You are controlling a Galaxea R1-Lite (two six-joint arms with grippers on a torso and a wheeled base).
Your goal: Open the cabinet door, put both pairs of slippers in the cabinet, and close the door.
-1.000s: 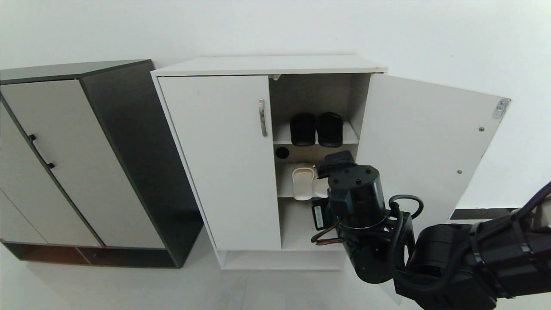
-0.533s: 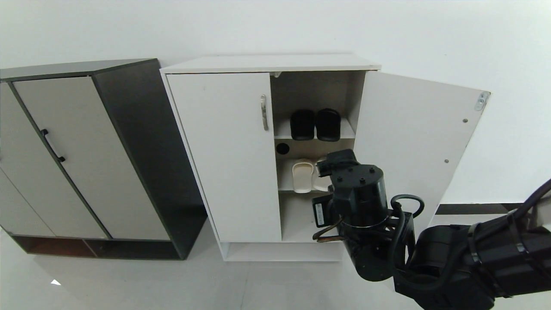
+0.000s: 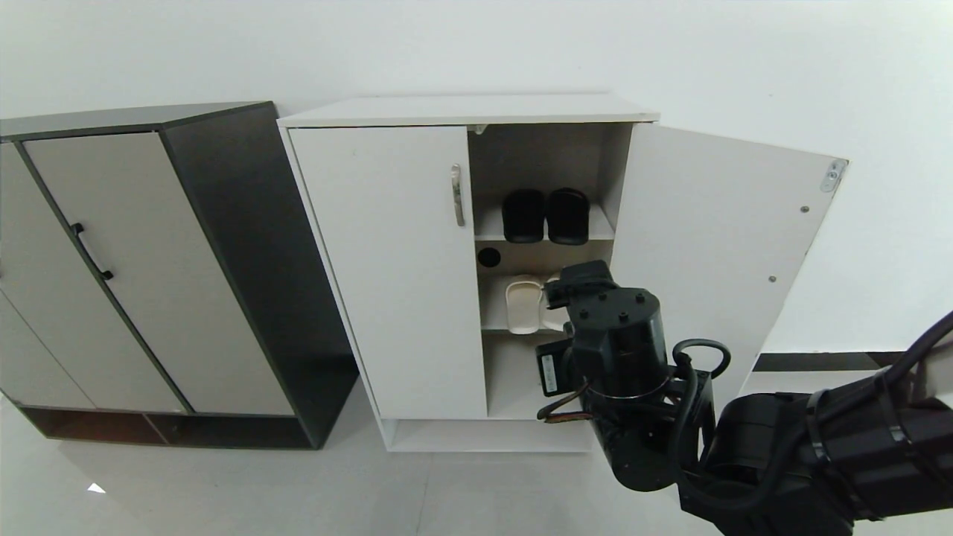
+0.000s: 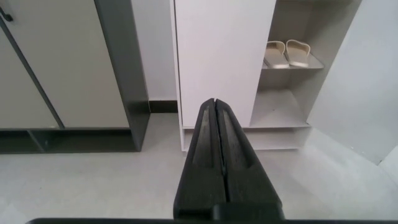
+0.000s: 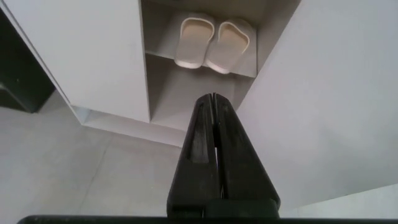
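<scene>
The white cabinet stands against the wall with its right door swung open and its left door shut. A black pair of slippers rests on the upper shelf. A cream pair of slippers lies on the middle shelf. My right gripper is shut and empty, held in front of the open bay just below the cream pair; its arm hides part of that shelf. My left gripper is shut and empty, low over the floor before the left door.
A grey and dark cabinet with shut doors stands to the left, close beside the white one. The open right door juts out toward me beside my right arm. Pale bare floor lies in front.
From one second ago the whole head view shifted, so the camera moved back a little. In the last half second my right arm edged slightly left; slippers and doors stay as they were.
</scene>
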